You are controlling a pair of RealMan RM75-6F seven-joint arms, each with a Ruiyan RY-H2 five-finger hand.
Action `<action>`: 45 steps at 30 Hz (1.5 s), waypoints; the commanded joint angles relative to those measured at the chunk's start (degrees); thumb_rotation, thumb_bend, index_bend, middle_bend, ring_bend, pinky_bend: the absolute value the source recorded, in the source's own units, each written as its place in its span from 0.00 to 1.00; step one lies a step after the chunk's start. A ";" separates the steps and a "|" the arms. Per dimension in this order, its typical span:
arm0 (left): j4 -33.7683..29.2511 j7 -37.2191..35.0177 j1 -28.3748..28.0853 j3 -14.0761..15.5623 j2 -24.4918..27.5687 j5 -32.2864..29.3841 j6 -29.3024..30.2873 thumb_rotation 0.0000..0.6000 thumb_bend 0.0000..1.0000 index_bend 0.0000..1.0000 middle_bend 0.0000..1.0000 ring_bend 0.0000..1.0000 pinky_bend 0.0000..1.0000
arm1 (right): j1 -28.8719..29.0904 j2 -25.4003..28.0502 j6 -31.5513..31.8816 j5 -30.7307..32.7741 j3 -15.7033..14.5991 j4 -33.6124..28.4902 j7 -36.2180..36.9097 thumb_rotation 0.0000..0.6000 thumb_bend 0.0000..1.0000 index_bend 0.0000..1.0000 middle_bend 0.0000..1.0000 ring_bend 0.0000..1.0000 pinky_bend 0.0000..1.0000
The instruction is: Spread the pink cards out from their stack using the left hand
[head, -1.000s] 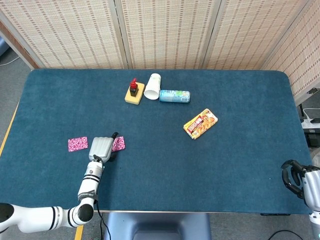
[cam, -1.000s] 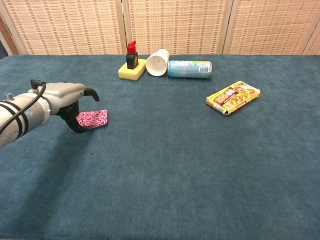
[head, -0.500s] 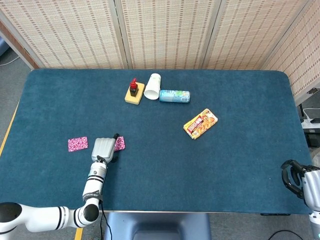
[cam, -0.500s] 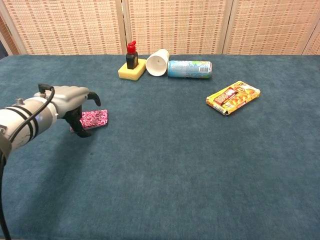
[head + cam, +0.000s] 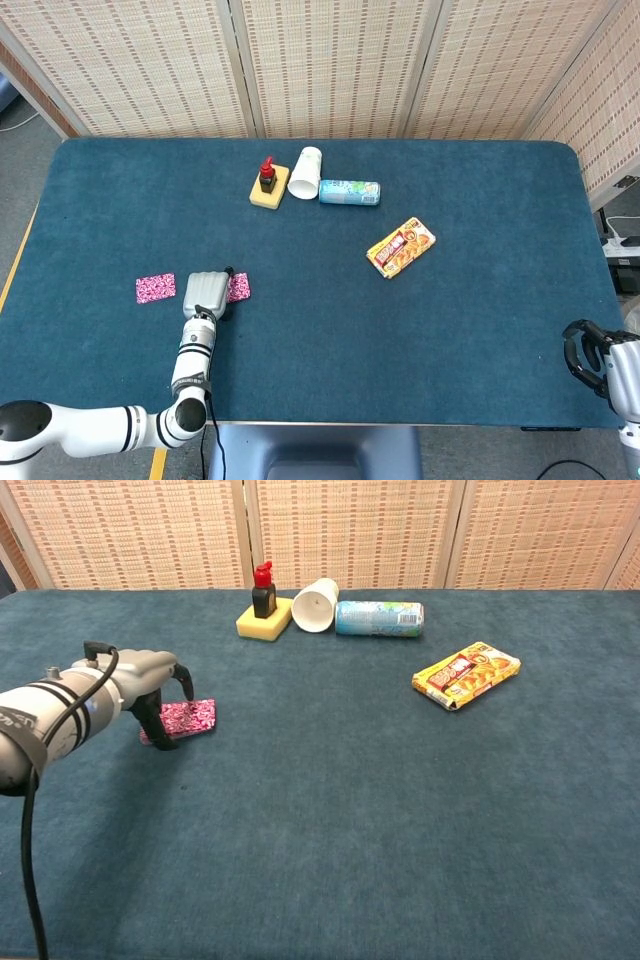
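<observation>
A pink patterned card stack [image 5: 238, 288] [image 5: 190, 718] lies on the blue table, left of centre. One separate pink card [image 5: 155, 289] lies further left in the head view; the chest view does not show it. My left hand [image 5: 206, 295] [image 5: 150, 685] is over the stack's left part with its dark fingertips [image 5: 163, 730] down at the stack's left edge. It grips nothing that I can see. My right hand [image 5: 600, 365] sits off the table's right front corner, fingers curled in, holding nothing.
At the back stand a yellow sponge [image 5: 269, 189] with a small red-capped bottle [image 5: 267, 174], a tipped white cup [image 5: 306, 172] and a lying blue can [image 5: 350, 192]. A yellow snack packet [image 5: 401, 247] lies right of centre. Woven screens close off the back.
My left forearm has swung inward toward the table's middle, and the hand has settled a little lower over the stack's left edge. The cards have not visibly moved.
</observation>
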 commanded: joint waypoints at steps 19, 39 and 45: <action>2.38 1.16 -0.99 -2.28 -1.15 -4.30 0.33 1.00 0.25 0.26 1.00 1.00 1.00 | -0.05 0.01 0.13 -0.26 -0.14 0.04 0.03 1.00 0.50 0.97 0.91 0.87 0.87; 3.59 0.18 -0.77 -2.23 -2.04 -3.73 0.55 1.00 0.28 0.41 1.00 1.00 1.00 | -0.03 0.02 0.09 -0.28 -0.18 0.14 0.13 1.00 0.50 0.97 0.91 0.87 0.87; 2.47 -1.94 0.18 -2.01 -1.48 -1.15 1.45 1.00 0.29 0.51 1.00 1.00 1.00 | 0.00 0.02 -0.01 -0.24 -0.19 0.12 0.09 1.00 0.50 0.97 0.91 0.87 0.87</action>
